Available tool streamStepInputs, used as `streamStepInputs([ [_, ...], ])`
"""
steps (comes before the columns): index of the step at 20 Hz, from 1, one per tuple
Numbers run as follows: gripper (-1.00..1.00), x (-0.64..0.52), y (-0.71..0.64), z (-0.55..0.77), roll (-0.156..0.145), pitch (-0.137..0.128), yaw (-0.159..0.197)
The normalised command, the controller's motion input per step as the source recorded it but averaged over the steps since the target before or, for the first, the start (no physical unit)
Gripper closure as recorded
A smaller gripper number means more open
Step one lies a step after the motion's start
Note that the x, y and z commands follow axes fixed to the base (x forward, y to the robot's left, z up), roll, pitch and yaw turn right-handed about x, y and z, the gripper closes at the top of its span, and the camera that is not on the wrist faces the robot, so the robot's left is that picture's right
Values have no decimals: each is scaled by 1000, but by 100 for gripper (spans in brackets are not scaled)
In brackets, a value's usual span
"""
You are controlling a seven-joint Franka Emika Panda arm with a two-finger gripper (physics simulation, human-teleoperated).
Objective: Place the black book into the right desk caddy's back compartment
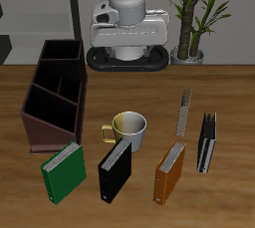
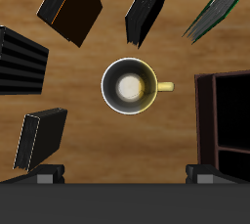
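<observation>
The black book (image 1: 116, 169) stands upright near the table's front edge, between a green book (image 1: 63, 170) and an orange-brown book (image 1: 170, 170). In the wrist view the black book (image 2: 148, 8) shows beyond the mug (image 2: 130, 86). The right desk caddy (image 1: 55, 93), a long dark brown box with dividers, stands beside the mug; its narrow end section (image 1: 63, 51) lies farthest back. A wall of the caddy (image 2: 203, 120) shows in the wrist view. My gripper (image 1: 126, 61) hangs high over the table's back part, above the mug, open and holding nothing. Both finger bases (image 2: 44, 176) sit wide apart.
A yellowish mug (image 1: 127, 127) stands mid-table. A dark grey book (image 1: 206, 142) and a thin grey book (image 1: 183, 114) stand on the far side from the caddy. A potted plant (image 1: 194, 13) is behind the table.
</observation>
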Motion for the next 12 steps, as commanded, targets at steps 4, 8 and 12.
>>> streamStepInputs([
  [4, -100, 230, -136, 106, -40, -13, -11],
  [8, -100, 113, -60, 40, -23, -9, -20],
  [12, -100, 239, -77, 69, -48, -10, -3],
])
